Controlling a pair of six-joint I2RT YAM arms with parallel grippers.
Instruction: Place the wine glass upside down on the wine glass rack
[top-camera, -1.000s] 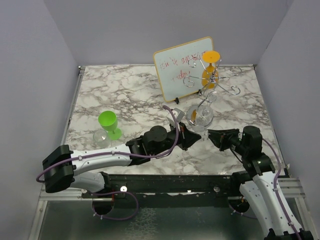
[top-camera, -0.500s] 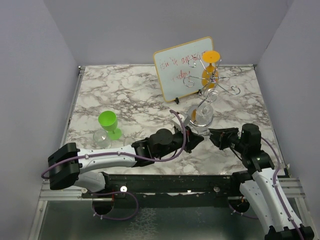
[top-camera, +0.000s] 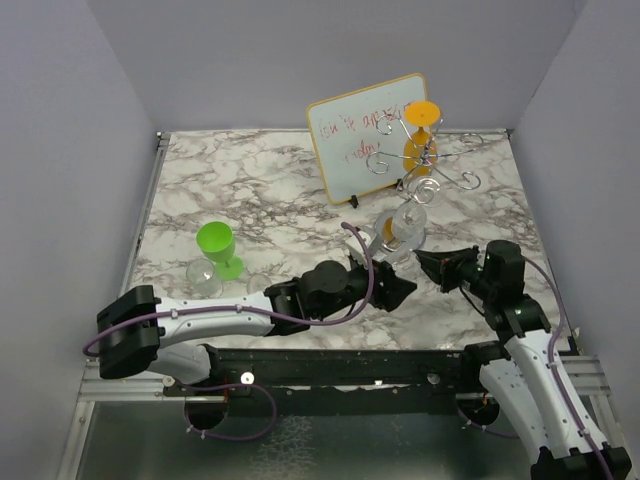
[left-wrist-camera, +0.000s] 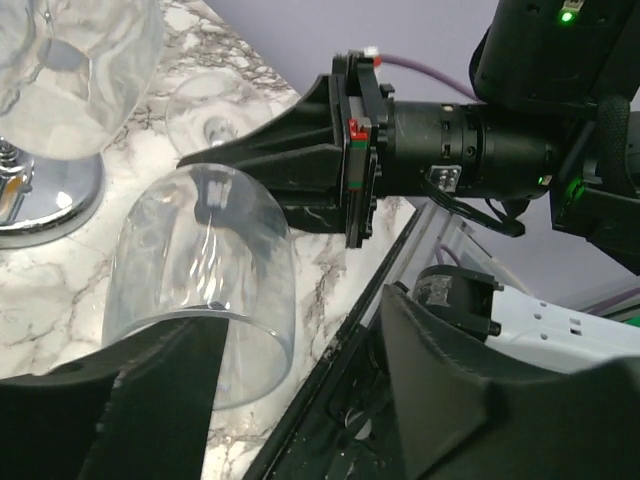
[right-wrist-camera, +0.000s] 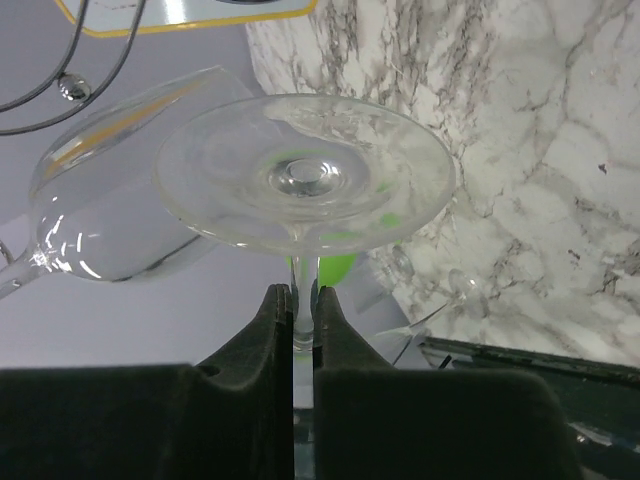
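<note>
A clear wine glass (right-wrist-camera: 305, 180) lies level between my two grippers. My right gripper (right-wrist-camera: 303, 295) is shut on its thin stem just below the round foot. In the left wrist view its bowl (left-wrist-camera: 205, 270) points its rim at my left gripper (left-wrist-camera: 300, 330), which is open, its jaws wide apart, with one finger (left-wrist-camera: 150, 400) at the rim. The wine glass rack (top-camera: 425, 165) stands right of the whiteboard on a shiny disc base (left-wrist-camera: 40, 205). An orange glass (top-camera: 422, 130) and a clear glass (right-wrist-camera: 120, 200) hang on it.
A tilted whiteboard (top-camera: 365, 135) with red writing stands at the back. A green glass (top-camera: 217, 245) and a small clear glass (top-camera: 203, 275) stand on the marble table (top-camera: 250, 190) at the left. Grey walls close in three sides.
My left gripper has let go of the glass bowl and opened wide. My right gripper has shut on the stem. The left arm moved slightly right.
</note>
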